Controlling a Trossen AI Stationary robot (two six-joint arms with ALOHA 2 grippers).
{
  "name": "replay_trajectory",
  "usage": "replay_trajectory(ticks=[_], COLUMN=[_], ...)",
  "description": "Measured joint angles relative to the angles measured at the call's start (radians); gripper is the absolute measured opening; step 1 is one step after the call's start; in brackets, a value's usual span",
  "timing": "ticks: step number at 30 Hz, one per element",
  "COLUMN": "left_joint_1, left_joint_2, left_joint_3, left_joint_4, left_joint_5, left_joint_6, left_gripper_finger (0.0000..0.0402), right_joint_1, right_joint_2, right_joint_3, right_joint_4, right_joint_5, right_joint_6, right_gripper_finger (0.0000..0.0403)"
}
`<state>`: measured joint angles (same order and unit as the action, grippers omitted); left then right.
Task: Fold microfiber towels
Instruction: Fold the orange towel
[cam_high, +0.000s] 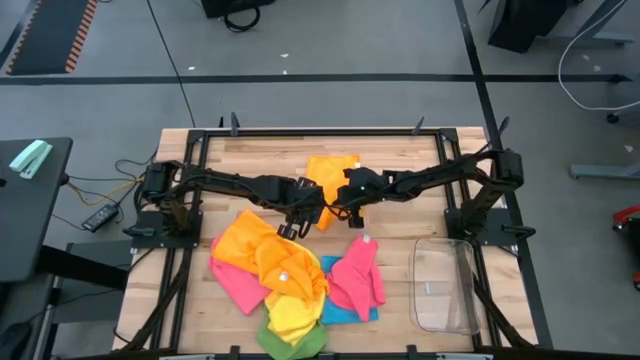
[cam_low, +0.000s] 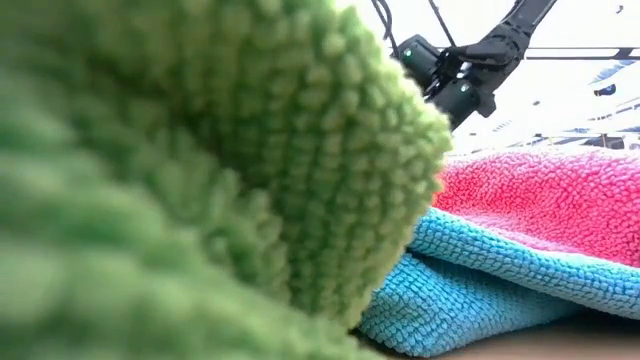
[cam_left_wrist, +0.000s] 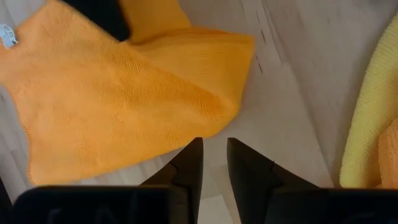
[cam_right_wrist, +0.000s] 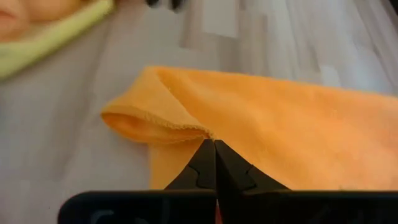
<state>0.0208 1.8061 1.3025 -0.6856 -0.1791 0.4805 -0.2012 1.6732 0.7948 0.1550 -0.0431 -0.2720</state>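
A single orange towel (cam_high: 330, 175) lies on the wooden table, in its far middle part. It also shows in the left wrist view (cam_left_wrist: 124, 99) and the right wrist view (cam_right_wrist: 298, 130). My right gripper (cam_high: 350, 213) (cam_right_wrist: 215, 155) is shut on this towel's near part. My left gripper (cam_high: 297, 222) (cam_left_wrist: 214, 163) is narrowly open and empty, just short of the towel's corner (cam_left_wrist: 233, 68). A pile of orange, pink, yellow, green and blue towels (cam_high: 285, 280) lies at the table's near side. My right gripper pinches the orange towel between its two fingers at a hemmed edge (cam_right_wrist: 200, 130), beside a folded-over corner. The cloth bulges into a small loop (cam_right_wrist: 134, 121) next to the fingers. The rest of the towel lies on the table.
A clear plastic bin (cam_high: 445, 285) stands at the near right. In the low view the green towel (cam_low: 200, 170) fills the foreground, with blue (cam_low: 480, 290) and pink (cam_low: 550, 190) towels behind it. Bare wood lies between the orange towel and the pile.
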Motion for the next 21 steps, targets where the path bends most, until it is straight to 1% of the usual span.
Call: replay_trajectory(ticks=[7,15,21], left_joint_1=[0.001,0.016,0.023], left_joint_2=[0.000,0.000,0.000], left_joint_3=[0.000,0.000,0.000], left_joint_4=[-0.002,0.009,0.009], left_joint_5=[-0.001,0.000,-0.001], left_joint_6=[0.003,0.015,-0.001], left_gripper_finger=[0.0077,0.0075,0.0072], right_joint_1=[-0.071,-0.080,-0.093], right_joint_2=[0.009,0.009,0.083], right_joint_3=[0.000,0.000,0.000], right_joint_4=[0.021,0.050,0.082], right_joint_5=[0.004,-0.007,-0.013], right_joint_6=[0.027,-0.001,-0.003], right_gripper_finger=[0.0000,0.0000,0.0000])
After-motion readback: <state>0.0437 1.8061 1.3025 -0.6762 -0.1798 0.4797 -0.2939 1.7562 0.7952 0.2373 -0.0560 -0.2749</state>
